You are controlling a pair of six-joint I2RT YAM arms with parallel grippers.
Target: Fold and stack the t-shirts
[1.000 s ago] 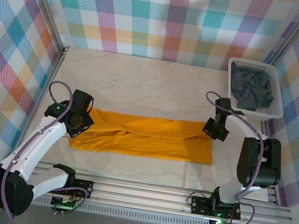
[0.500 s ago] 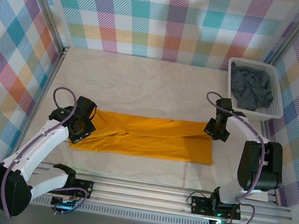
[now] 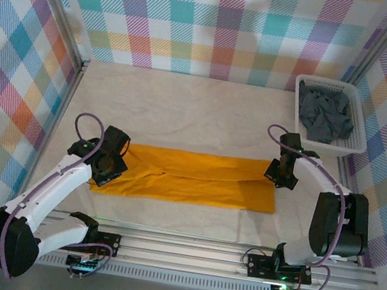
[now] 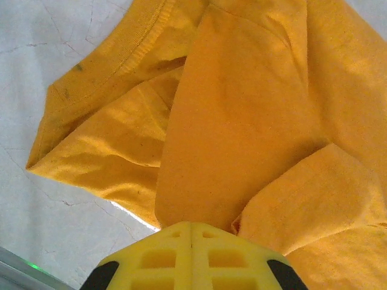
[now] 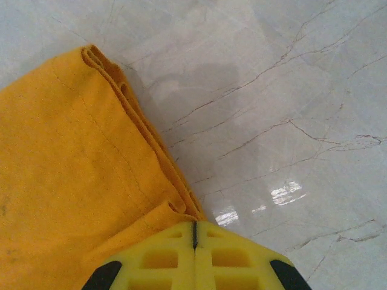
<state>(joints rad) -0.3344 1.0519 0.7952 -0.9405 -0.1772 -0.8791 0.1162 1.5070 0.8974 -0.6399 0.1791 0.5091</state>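
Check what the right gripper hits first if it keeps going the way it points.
The orange shirt, whose edge the right gripper pinches. Right behind the cloth lies the table, probably close; depth is unclear.

Left end effector [image 4: 191, 228] pinched closed on folded orange t-shirt [image 4: 242, 121]; collar upper left, white table [image 4: 36, 78] beneath.

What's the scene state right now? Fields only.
orange tee: folded into a long strip, lying on table
left gripper: shut on orange tee, collar end
right gripper: shut on orange tee, hem-end corner
grey tees: crumpled in basket, far right
stack: not started
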